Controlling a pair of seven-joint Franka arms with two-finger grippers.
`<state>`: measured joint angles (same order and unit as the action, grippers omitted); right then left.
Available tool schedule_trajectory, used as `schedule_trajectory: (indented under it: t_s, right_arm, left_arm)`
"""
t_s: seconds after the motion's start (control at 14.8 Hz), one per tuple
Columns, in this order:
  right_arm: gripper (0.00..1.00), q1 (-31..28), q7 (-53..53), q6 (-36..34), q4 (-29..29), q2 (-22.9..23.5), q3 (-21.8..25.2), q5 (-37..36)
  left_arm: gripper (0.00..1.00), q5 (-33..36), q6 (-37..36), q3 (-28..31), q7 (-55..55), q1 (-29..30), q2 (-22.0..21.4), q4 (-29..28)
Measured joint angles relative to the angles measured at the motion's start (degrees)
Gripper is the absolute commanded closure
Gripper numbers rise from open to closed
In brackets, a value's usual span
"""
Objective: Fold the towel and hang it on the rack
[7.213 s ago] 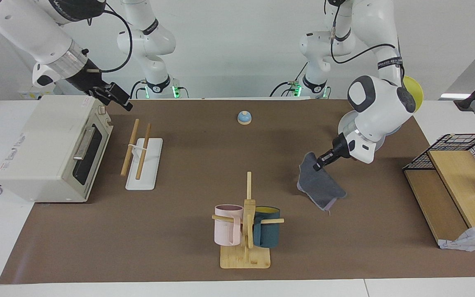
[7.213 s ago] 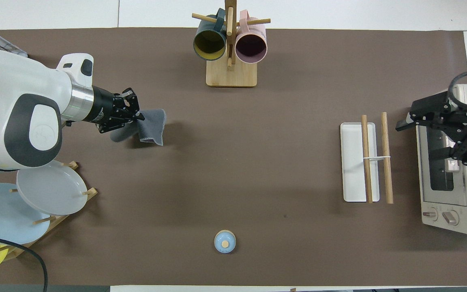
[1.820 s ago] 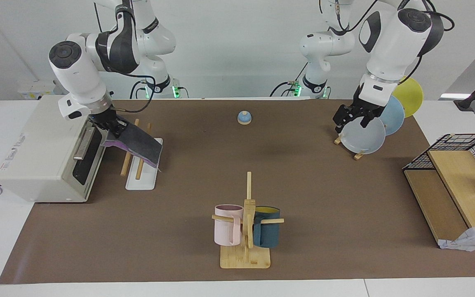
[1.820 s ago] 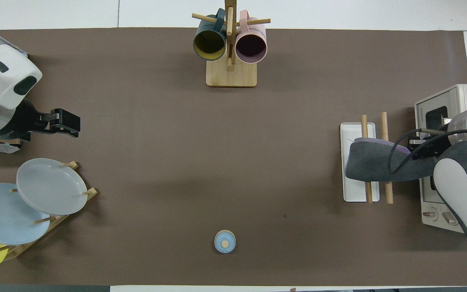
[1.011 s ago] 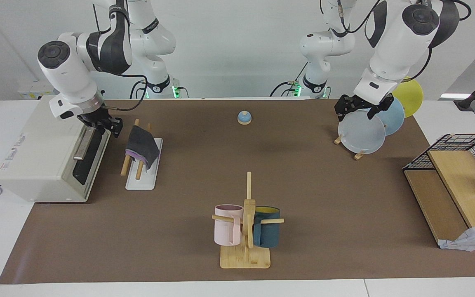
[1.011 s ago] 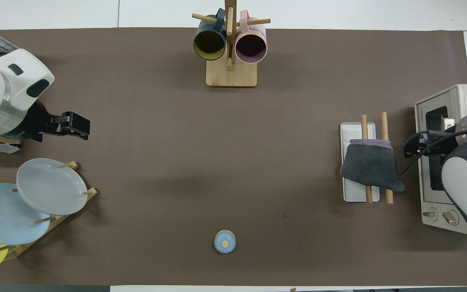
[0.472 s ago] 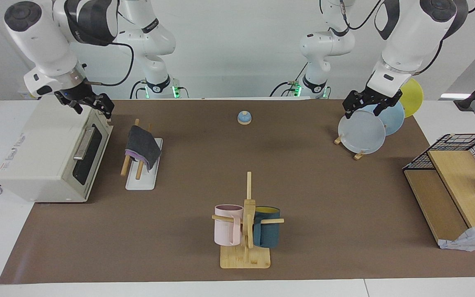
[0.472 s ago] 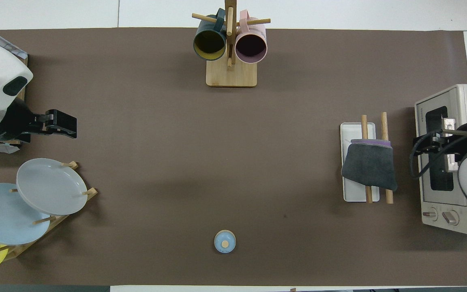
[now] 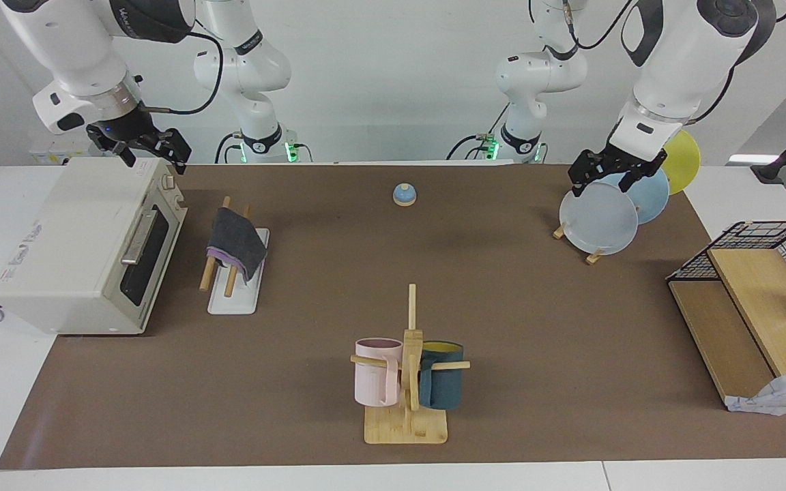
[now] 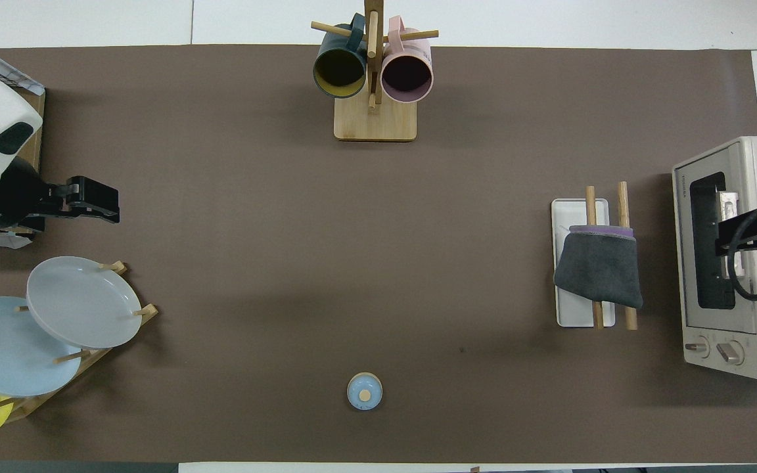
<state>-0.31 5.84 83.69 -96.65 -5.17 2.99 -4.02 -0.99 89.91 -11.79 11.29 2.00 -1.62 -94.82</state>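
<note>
Now towel [image 9: 235,243] draped over rack [image 9: 233,269], released; right end effector [image 9: 139,148] lifted clear over oven, empty, spread wide; left end effector [image 9: 610,172] waited, spread, over plates. Task looked done.

One high camera faces the robots, another looks steeply down; both share the table [image 9: 297,409].

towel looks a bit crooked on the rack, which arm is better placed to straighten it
Right. Its end effector is over the toaster oven beside the rack holding the towel; the left end effector waits over the plates.
</note>
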Motion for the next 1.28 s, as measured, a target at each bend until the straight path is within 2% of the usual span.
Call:
schedule_trajectory:
  t_s: [0.47, 1.28]
  right_arm:
    - [0.00, 1.14, -0.05, -0.84, 5.38, 4.90, -0.08, 0.00]
    - [0.00, 1.61, -0.05, -1.43, 7.75, 5.05, 0.04, 0.00]
  left_arm:
    - [0.00, 0.00, 0.07, 0.01, 0.00, 0.03, -0.10, 0.00]
    - [0.00, 0.00, 0.07, 0.06, 0.01, 0.41, -0.18, 0.00]
